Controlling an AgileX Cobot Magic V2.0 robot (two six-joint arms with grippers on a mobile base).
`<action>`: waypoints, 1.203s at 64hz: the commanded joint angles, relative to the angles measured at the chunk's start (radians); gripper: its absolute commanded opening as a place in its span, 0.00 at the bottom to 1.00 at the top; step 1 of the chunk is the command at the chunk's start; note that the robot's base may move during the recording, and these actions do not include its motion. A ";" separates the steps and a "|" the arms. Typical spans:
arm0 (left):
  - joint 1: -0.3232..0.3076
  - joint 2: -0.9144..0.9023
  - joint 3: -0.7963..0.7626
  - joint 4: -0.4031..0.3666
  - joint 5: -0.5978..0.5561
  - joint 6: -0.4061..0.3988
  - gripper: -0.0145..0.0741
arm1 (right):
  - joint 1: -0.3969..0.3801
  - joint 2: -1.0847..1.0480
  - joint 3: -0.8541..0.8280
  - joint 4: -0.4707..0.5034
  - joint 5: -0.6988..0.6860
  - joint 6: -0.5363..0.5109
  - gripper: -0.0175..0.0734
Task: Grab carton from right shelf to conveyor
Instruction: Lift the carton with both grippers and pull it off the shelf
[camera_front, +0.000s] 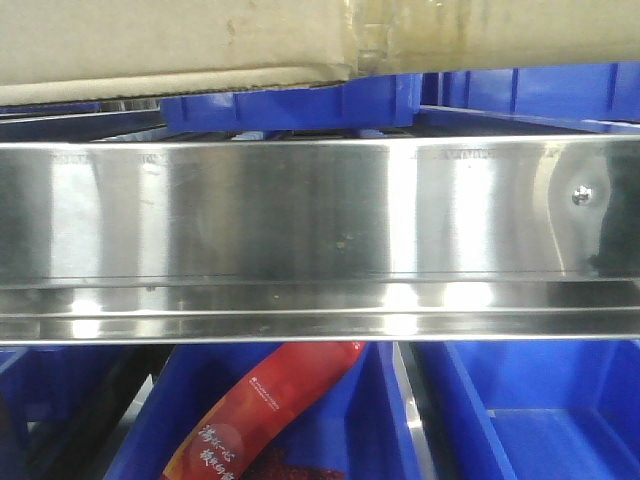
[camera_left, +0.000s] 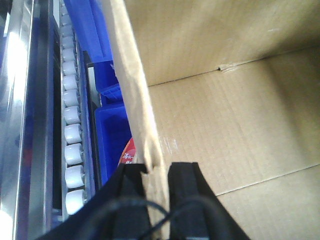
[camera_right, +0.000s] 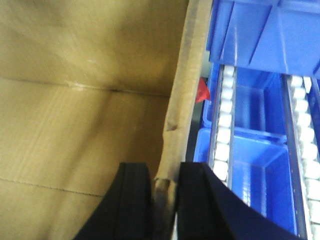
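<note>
left hand (camera_left: 157, 172) clamps carton (camera_front: 170, 40) left wall | right hand (camera_right: 165, 172) clamps right wall | two-sided pinch, likely for a level lift over right shelf (camera_front: 320, 210) rail and blue bins (camera_front: 540, 410)

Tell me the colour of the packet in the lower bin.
The packet is red, clearest in the exterior front-facing view.

Illegible white characters on red packet (camera_front: 265, 410)

Warehouse picking area. White roller tracks (camera_left: 72, 135) left of the left gripper (camera_left: 157, 172) and right of the right gripper (camera_right: 165, 172), with blue plastic bins (camera_front: 540, 420) alongside. Stainless-steel front rail (camera_front: 300, 215) above more bins, a red packet (camera_front: 270, 410) in one, and a corrugated carton (camera_left: 225, 100) pinched by both grippers.
</note>
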 joint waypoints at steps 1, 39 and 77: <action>-0.011 -0.020 -0.003 -0.051 -0.037 0.010 0.14 | -0.001 -0.012 0.000 0.008 -0.078 -0.017 0.12; -0.011 -0.020 -0.003 -0.051 -0.037 0.010 0.14 | -0.001 -0.012 0.000 0.008 -0.078 -0.017 0.12; -0.011 -0.020 -0.003 -0.051 -0.037 0.010 0.14 | -0.001 -0.012 0.000 0.008 -0.078 -0.017 0.12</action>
